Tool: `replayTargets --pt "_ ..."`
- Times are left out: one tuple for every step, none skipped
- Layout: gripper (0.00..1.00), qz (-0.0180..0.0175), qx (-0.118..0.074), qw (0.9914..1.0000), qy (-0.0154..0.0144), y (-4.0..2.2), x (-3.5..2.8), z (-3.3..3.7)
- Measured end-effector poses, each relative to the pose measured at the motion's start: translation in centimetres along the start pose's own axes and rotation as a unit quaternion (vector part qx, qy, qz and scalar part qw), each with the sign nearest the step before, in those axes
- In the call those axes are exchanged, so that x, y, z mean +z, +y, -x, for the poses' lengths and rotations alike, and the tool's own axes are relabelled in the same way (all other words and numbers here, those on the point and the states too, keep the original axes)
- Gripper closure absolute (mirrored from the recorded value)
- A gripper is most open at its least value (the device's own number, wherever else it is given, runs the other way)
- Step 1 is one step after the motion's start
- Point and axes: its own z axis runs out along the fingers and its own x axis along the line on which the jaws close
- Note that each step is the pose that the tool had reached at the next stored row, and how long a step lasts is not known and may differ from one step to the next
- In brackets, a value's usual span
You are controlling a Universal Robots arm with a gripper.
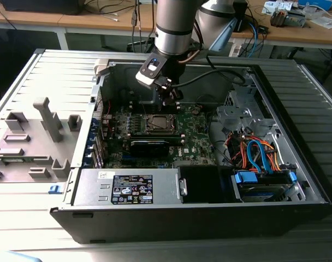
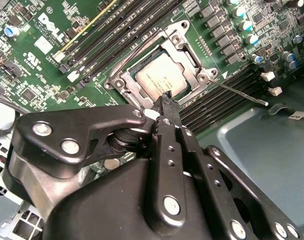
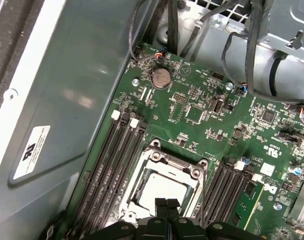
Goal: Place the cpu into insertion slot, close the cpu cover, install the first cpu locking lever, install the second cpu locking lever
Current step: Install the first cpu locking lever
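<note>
The cpu (image 2: 158, 76) lies flat in the insertion slot (image 1: 158, 124) on the green motherboard, its silver-grey top showing through the window of the cpu cover (image 2: 193, 75). The cover lies down over it. One thin locking lever (image 2: 239, 93) sticks out free from a corner of the socket, and another lever (image 2: 128, 54) runs along the socket's opposite side. My gripper (image 2: 167, 100) hovers just above the socket's edge with its black fingers shut and nothing between them. In the first wrist view the gripper (image 3: 166, 203) overlaps the near edge of the cpu (image 3: 159, 190). The exterior view has the gripper (image 1: 172, 100) just behind the socket.
Memory slots (image 3: 117, 160) flank the socket on both sides. A long black card (image 1: 149, 146) lies in front of it. A power supply (image 1: 128, 188) fills the case's front, with coloured cables (image 1: 259, 153) on the exterior view's right. The grey case wall (image 3: 72, 100) stands close by.
</note>
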Motion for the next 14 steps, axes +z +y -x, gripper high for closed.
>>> replayTargets --pt "0.89 0.0 -0.002 1.0 -0.0001 0.0 0.0 0.0" --pt "0.89 -0.0001 -0.004 0.99999 -0.0003 0.0 0.0 0.0" --pt "0.89 -0.0001 -0.006 0.99998 -0.0004 0.0 0.0 0.0" --pt "0.89 -0.0001 -0.008 0.99997 -0.0004 0.0 0.0 0.0" --pt "0.89 -0.0001 -0.01 0.99995 -0.0006 0.0 0.0 0.0" --pt "0.89 -0.0001 -0.011 0.99993 -0.0007 0.0 0.0 0.0" --pt "0.89 -0.0001 -0.014 0.9999 -0.0008 0.0 0.0 0.0" --pt "0.89 -0.0001 -0.015 0.99989 -0.0008 0.0 0.0 0.0" --pt "0.89 -0.0001 -0.016 0.99986 -0.0009 0.0 0.0 0.0" --pt "0.89 -0.0001 -0.018 0.99985 -0.0009 0.0 0.0 0.0" --pt "0.89 -0.0001 -0.019 0.99982 -0.001 0.0 0.0 0.0" --pt "0.89 -0.0001 -0.02 0.9998 -0.001 0.0 0.0 0.0" --pt "0.89 -0.0001 -0.021 0.99978 -0.0011 0.0 0.0 0.0" --pt "0.89 -0.0001 -0.022 0.99975 -0.0011 0.0 0.0 0.0"
